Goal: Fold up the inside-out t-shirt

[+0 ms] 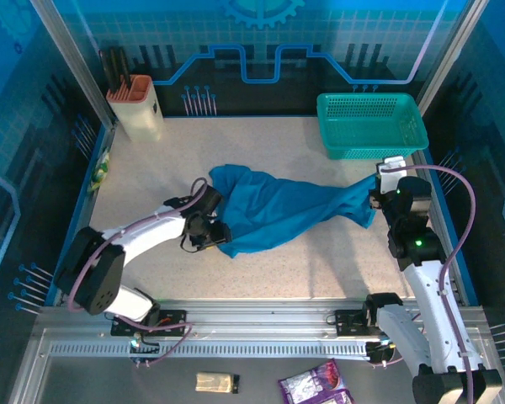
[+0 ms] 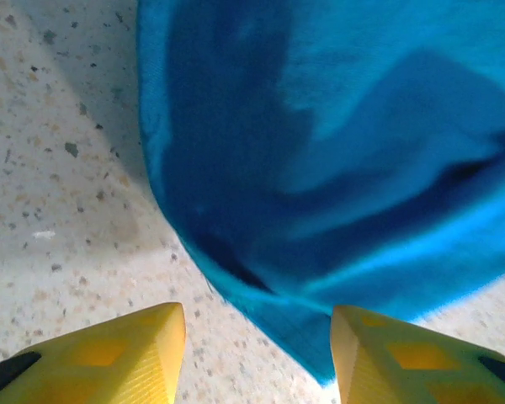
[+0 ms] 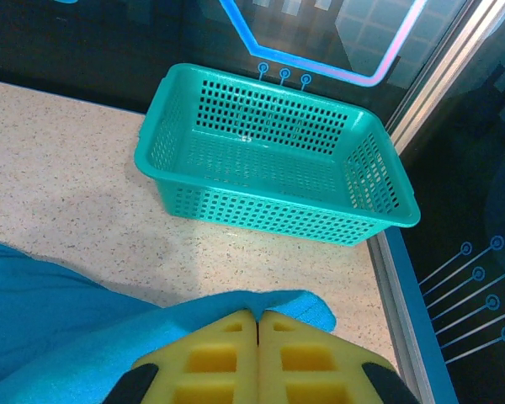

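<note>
Stretching across the worktop (image 1: pixel 261 269), the inside-out t-shirt (image 1: pixel 286 210) is pinched at its right end by the right pincer (image 3: pixel 258 316); its left corner is flanked, ungripped, by the spread left pincer (image 2: pixel 257 316).

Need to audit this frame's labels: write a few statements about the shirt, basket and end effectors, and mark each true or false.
1. The basket is empty. True.
2. The shirt lies in the basket. False: it lies bunched on the table.
3. The left end effector is shut. False: its fingers stand apart, with the shirt's edge just ahead of them.
4. The right end effector is shut on the shirt's edge. True.
</note>
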Available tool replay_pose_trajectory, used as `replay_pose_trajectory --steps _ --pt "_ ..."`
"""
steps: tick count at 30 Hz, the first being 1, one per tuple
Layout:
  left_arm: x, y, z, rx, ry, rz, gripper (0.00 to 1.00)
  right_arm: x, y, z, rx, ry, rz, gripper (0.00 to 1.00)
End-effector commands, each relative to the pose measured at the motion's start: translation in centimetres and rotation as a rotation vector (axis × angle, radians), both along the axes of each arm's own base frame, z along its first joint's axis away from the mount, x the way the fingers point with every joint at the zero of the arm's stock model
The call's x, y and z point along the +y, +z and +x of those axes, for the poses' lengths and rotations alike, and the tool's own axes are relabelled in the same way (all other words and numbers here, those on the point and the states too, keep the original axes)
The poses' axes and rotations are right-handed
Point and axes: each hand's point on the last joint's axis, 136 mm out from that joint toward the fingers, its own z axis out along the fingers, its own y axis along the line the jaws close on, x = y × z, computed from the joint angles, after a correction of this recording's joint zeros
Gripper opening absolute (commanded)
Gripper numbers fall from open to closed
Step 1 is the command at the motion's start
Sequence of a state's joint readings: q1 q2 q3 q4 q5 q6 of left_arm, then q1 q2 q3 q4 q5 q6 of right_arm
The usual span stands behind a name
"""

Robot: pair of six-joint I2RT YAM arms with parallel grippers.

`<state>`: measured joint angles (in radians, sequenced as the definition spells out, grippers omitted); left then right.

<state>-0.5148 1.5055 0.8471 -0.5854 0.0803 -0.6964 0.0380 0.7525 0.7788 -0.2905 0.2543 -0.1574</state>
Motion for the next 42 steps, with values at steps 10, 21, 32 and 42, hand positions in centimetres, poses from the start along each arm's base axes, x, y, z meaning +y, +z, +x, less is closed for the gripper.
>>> replay_pose_trajectory --steps 10,21,32,42 --pt "1.4 -2.5 1.3 0.003 0.076 0.151 0.46 -0.6 1.3 0.0 -0.043 -0.017 -0.013 0.00" --pt "1.8 -0.7 1.5 -0.044 0.100 0.144 0.26 -0.5 1.3 0.1 -0.044 -0.013 -0.008 0.00" --pt "1.4 -1.7 1.1 -0.018 0.103 0.120 0.25 -0.5 1.3 0.0 -0.044 -0.012 -0.009 0.00" --pt "0.9 -3.0 0.8 0.007 0.095 0.099 0.18 -0.5 1.4 -0.1 -0.048 -0.016 -0.012 0.00"
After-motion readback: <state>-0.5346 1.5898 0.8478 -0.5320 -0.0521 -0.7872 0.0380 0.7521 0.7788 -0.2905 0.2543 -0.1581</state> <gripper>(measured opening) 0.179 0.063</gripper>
